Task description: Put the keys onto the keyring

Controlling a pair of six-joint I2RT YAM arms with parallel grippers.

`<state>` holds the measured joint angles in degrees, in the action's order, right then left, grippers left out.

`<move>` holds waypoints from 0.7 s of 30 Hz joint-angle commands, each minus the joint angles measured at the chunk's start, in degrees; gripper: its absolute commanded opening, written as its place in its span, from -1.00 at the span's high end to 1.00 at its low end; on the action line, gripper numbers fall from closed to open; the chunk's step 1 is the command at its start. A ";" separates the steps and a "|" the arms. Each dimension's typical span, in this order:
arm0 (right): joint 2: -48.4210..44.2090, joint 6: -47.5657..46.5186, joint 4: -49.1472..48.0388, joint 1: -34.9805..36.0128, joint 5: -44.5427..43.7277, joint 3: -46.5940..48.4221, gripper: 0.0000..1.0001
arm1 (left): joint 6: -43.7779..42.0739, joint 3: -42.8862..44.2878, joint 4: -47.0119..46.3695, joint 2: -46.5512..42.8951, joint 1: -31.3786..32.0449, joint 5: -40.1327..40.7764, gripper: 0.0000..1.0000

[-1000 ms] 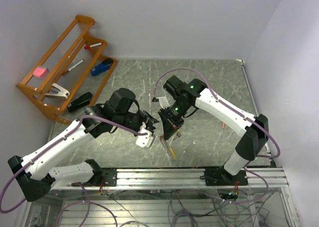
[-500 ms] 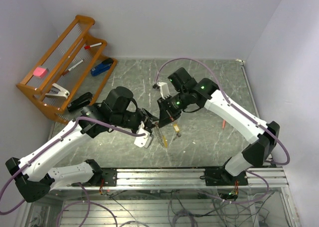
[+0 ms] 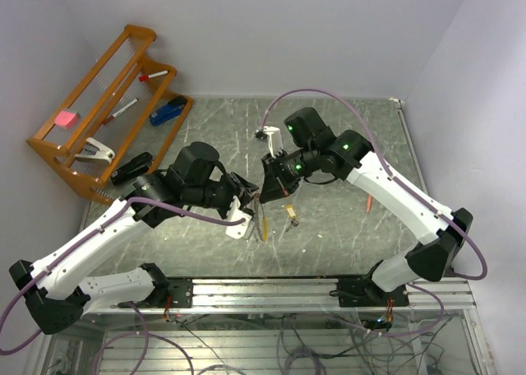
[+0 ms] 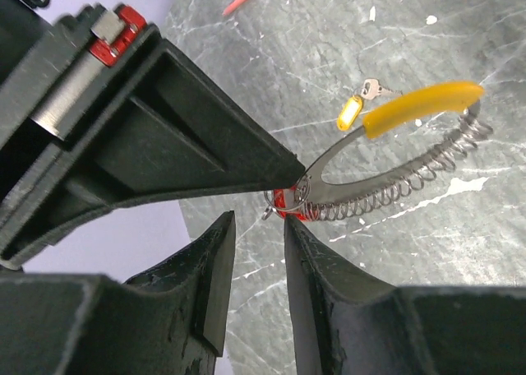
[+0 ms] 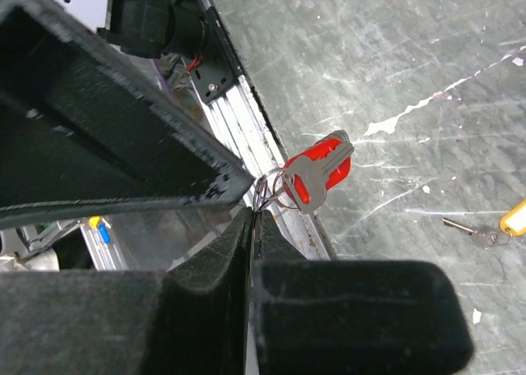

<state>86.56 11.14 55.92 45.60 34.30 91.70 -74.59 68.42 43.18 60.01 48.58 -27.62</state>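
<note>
The keyring [image 4: 386, 190] is a silvery coiled ring with a curved yellow tag [image 4: 421, 104]. It hangs well above the table between the two grippers [image 3: 261, 224]. My right gripper [image 5: 253, 212] is shut on the ring's thin wire end. The red-headed key [image 5: 320, 169] hangs on a small loop at that end and also shows in the left wrist view [image 4: 288, 202]. My left gripper [image 4: 256, 227] is open and empty, with its jaws just below the red key. The silver key with a yellow tag [image 4: 352, 112] lies on the table beyond the ring [image 3: 290, 215].
A thin red stick [image 3: 370, 203] lies on the table to the right. An orange wooden rack [image 3: 99, 104] with a stapler, pens and other items stands at the back left. The metal rail [image 3: 329, 291] runs along the near edge.
My right gripper has carried the keyring back and to the left, up against the left gripper's fingertips. The yellow-tagged key on the table is now uncovered. The left gripper has shifted only slightly.
</note>
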 commanded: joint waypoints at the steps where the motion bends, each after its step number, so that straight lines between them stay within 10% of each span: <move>1: -2.88 0.00 -2.84 0.18 1.74 1.33 1.00 | -0.76 0.22 -1.96 -0.15 -0.29 2.50 0.19; 21: -3.43 -0.24 -3.57 0.19 3.46 1.51 1.00 | -0.51 0.84 -2.84 1.27 -0.36 0.72 0.62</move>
<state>84.71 11.14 54.24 45.63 36.82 91.72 -74.85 68.42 41.21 61.10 48.53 -25.78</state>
